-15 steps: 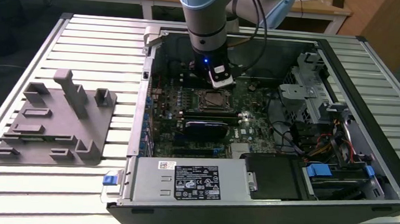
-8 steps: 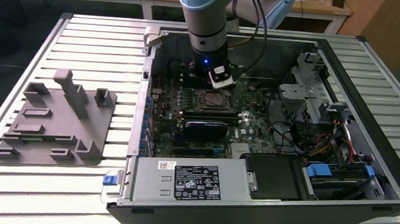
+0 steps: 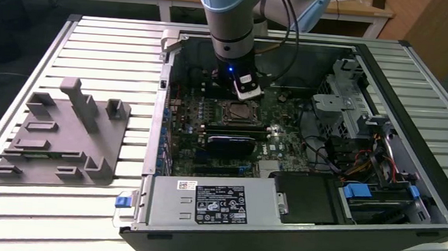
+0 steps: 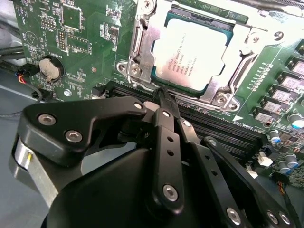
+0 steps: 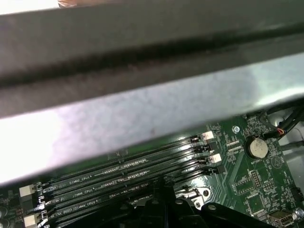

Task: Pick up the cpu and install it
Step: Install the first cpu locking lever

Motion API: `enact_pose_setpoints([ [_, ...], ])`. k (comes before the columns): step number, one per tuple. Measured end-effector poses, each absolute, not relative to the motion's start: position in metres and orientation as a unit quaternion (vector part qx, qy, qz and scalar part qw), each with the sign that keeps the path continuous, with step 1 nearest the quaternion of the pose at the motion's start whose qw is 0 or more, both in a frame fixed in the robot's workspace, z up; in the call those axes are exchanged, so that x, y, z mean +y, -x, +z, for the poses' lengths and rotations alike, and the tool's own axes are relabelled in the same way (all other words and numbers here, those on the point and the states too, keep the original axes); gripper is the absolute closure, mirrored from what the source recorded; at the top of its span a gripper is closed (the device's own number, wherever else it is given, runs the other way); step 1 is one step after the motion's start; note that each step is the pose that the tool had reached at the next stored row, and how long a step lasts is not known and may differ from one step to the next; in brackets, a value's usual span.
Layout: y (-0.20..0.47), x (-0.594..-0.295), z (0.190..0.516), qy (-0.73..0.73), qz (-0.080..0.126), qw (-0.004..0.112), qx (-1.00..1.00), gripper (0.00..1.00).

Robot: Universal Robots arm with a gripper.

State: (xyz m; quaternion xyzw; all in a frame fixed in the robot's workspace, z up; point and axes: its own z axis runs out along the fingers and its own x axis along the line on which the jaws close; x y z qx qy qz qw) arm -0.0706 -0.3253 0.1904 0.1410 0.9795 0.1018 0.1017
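Where seated, cpu [image 4: 192,52] beside tool [image 4: 161,95]

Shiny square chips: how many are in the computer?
1. The cpu lies inside the socket's metal frame on the green board, just past the tip of the end effector. The arm may hide others.

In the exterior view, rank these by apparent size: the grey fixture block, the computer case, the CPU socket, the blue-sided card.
Largest to smallest as they appear:
1. computer case
2. grey fixture block
3. blue-sided card
4. CPU socket
The card and the socket look close in size, so their order is unsure.
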Motion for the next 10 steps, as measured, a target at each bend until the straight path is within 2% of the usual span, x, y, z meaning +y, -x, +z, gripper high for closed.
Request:
enact_pose_setpoints([
  [10,0.0704,-0.326,0.1898,-0.141,0.105,0.101,0.979,0.89],
])
